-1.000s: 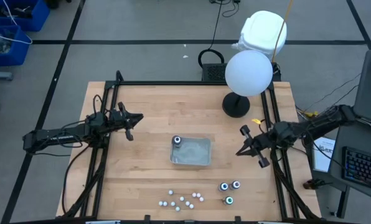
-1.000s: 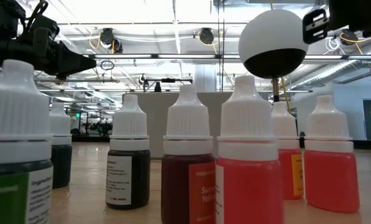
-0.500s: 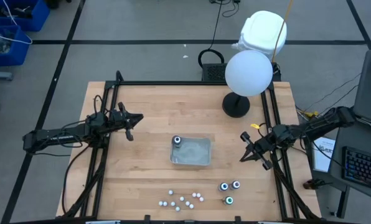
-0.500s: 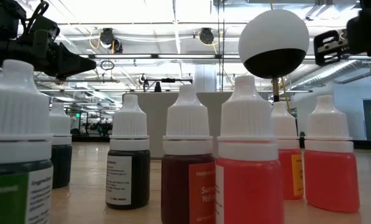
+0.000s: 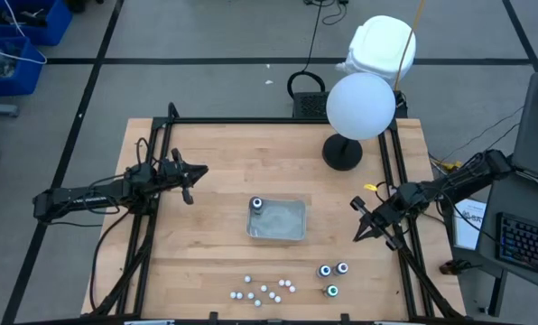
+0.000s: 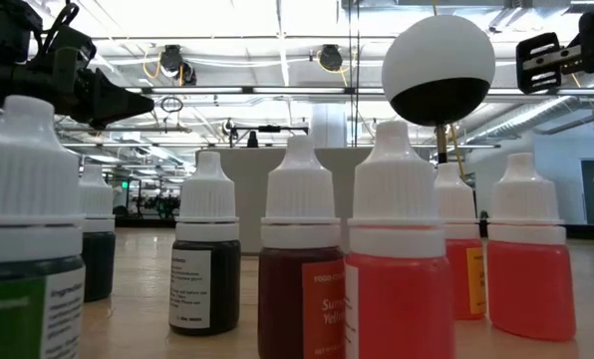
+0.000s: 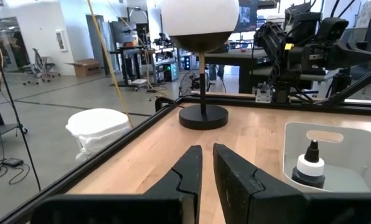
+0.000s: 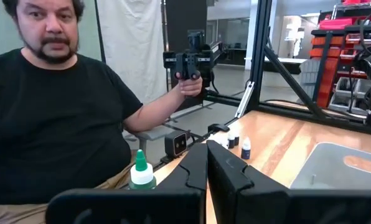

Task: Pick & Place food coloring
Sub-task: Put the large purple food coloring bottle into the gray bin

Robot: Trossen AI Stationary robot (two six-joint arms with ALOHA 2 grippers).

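One food coloring bottle (image 5: 256, 205) stands upright in a corner of the clear tray (image 5: 287, 226) at mid table; in the left wrist view this bottle (image 7: 310, 168) shows a dark body and white collar. Three more bottles (image 5: 331, 275) stand on the wood at the near right. My left gripper (image 5: 195, 183) hovers level at the table's left, its fingers (image 7: 192, 163) a narrow gap apart around nothing. My right gripper (image 5: 357, 219) hovers shut at the right side, between tray and table edge, holding nothing.
Several white-capped dropper bottles (image 5: 264, 289) stand near the front edge, close to the low camera (image 6: 397, 249). A globe lamp (image 5: 359, 106) stands at the far right on a black base (image 5: 341, 152). A person in a black shirt (image 8: 55, 118) sits beyond the table.
My right gripper has drawn back toward the table's right and near edges, sinking a little and swinging its fingers more toward the near edge. It has stayed shut. My left arm, the tray and all the bottles have kept still.
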